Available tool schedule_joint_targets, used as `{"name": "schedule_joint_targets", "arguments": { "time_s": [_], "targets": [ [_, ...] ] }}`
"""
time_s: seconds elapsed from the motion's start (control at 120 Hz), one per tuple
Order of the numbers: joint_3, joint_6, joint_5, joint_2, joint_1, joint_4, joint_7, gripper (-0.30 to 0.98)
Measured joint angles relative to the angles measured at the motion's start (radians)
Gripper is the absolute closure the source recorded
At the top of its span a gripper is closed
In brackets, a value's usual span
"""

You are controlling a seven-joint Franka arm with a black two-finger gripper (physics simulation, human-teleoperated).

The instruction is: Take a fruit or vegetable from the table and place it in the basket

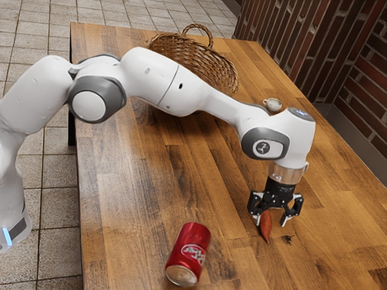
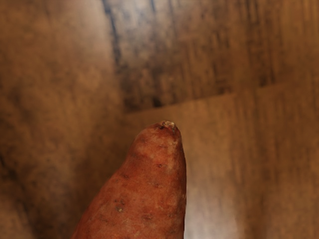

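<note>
Steer clear of the red metal can at the exterior view's bottom centre. Your orange-red, tapered sweet potato lies on the brown wooden tabletop below the black two-finger gripper, whose fingers stand apart; centre them around its body, then close evenly.

Exterior view: lighting fairly bright, pale sheen on surface, highlights on white arm, soft dark shadow under basket, brick wall dimmer. Wrist view: warm, dimmer tone, pale glare patches, soft shadow beside sweet potato, wood grain out of focus. Light source unclear.
</note>
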Motion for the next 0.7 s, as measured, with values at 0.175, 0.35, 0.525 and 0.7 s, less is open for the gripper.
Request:
{"name": "schedule_joint_targets", "arguments": {
  "time_s": [0.175,0.35,0.525,0.7],
  "targets": [
    [-0.001,0.007,-0.006,0.012,-0.001,0.001,-0.002,-0.02],
    [0.000,0.012,-0.001,0.006,-0.004,0.002,-0.002,0.12],
    [0.000,0.013,0.002,0.001,-0.007,0.001,-0.002,0.31],
    [0.000,0.013,0.003,-0.002,-0.012,0.001,-0.002,0.43]
  ]
}}
